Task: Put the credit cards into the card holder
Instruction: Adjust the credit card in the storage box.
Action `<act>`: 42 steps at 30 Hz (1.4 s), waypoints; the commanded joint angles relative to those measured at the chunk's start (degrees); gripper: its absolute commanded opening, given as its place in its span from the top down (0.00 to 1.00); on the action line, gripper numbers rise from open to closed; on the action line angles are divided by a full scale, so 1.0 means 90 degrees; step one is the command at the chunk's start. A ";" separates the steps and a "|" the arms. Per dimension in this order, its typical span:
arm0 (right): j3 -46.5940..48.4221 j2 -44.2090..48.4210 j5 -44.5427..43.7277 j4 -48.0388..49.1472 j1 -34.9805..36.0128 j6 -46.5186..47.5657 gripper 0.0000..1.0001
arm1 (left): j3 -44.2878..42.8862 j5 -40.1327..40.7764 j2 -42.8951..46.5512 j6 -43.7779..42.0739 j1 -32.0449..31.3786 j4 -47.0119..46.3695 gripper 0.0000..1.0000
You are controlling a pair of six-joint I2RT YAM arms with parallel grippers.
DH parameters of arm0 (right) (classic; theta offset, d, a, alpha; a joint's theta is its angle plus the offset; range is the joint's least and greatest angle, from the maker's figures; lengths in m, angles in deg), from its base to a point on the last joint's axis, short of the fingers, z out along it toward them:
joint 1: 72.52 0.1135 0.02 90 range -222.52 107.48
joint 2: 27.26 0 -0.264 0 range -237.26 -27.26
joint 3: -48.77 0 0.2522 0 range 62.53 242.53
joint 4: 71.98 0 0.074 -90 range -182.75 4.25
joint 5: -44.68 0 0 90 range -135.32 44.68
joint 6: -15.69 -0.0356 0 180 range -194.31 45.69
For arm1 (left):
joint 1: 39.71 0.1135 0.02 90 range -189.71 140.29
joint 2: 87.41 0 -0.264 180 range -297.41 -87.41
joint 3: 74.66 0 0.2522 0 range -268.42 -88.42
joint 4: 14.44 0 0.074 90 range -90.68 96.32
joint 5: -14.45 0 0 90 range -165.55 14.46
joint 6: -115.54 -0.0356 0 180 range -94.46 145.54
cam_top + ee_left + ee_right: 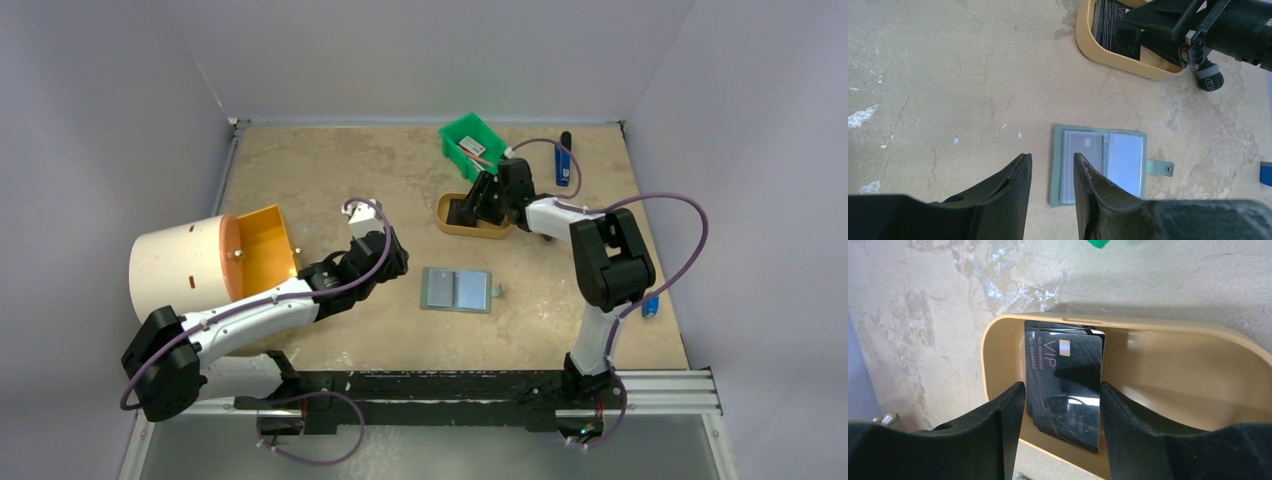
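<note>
- Lying open and flat in the middle of the desk (300, 170), the card holder (457, 290) has its long side running left to right. Its snap tab (496, 291) points right.
- The credit cards (1068, 365) sit stacked at one end of the tan oval tray (1173, 360), long side pointing away from the right wrist camera.
- The right gripper (1063, 387) has its fingers apart, one on each side of the credit cards.
- The left gripper (1051, 156) is apart too, by the card holder's left edge.

A squarish grey-green fold-over wallet (457, 290) lies open and flat on the mottled beige tabletop (330, 170), its small snap tab (496, 291) pointing right. Behind it, the right arm's black gripper (468, 211) reaches down into a tan oval tray (485, 232) — just in front of a green plastic bin (462, 133). The left arm's gripper (395, 265) hovers left of the wallet, apart from it.
</note>
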 commanded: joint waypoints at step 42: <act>0.1017 -0.0240 -0.0124 -0.0833 0.0284 0.0522 0.39 | -0.0108 0.0042 -0.0051 0.0007 0.0007 -0.0170 0.65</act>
